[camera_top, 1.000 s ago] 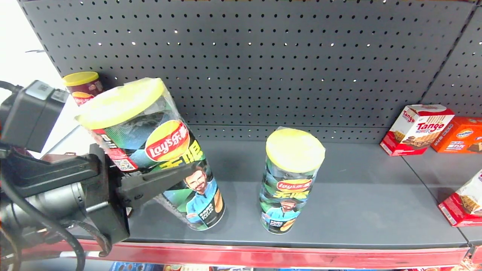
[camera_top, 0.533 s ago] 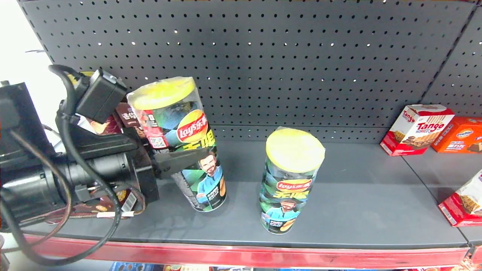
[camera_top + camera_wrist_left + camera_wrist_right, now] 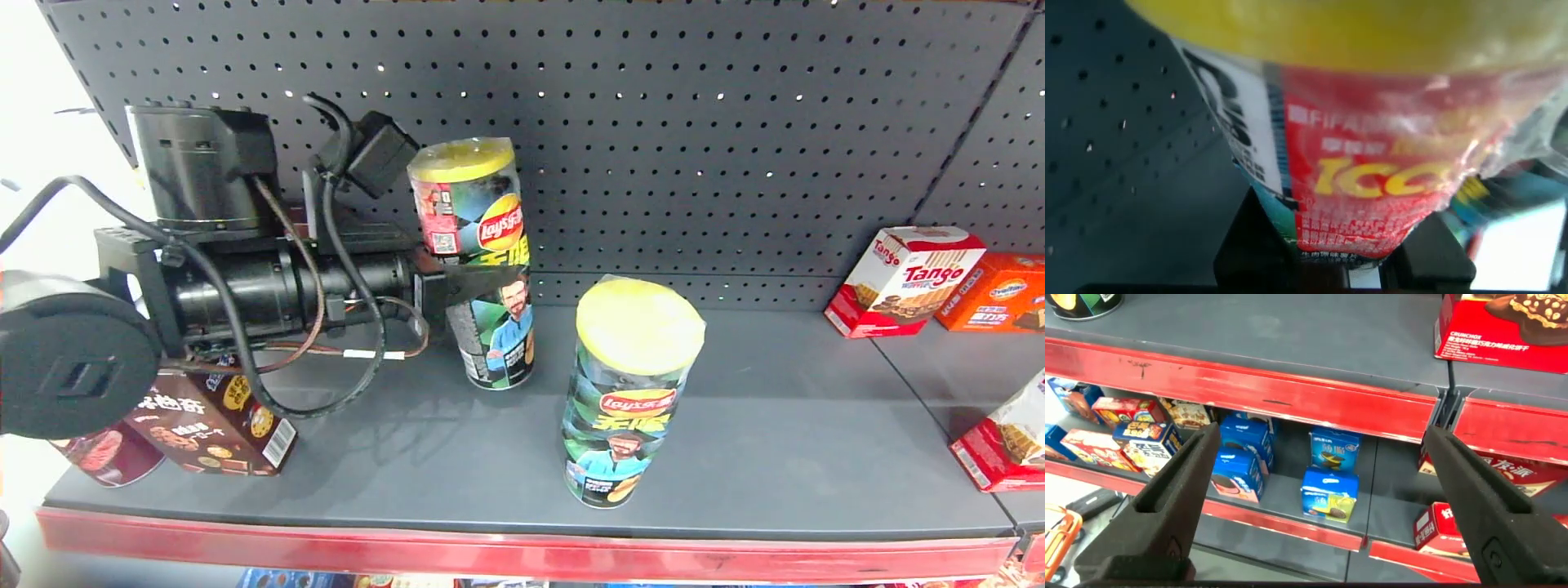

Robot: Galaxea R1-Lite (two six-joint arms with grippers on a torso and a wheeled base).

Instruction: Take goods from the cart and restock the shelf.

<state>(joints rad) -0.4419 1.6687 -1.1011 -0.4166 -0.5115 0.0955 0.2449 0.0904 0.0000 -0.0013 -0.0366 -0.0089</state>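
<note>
Left pincer carried first can rearward, past second can.

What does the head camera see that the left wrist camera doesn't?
Head camera extras: a second chip can standing free, a brown cookie box, and a wafer box off to the right. Left wrist camera extras: nothing new, just a much closer look at the red patch under the yellow lid. Both: the held chip can, pinched by the left claw, plus the holey back wall and grey shelf.
</note>
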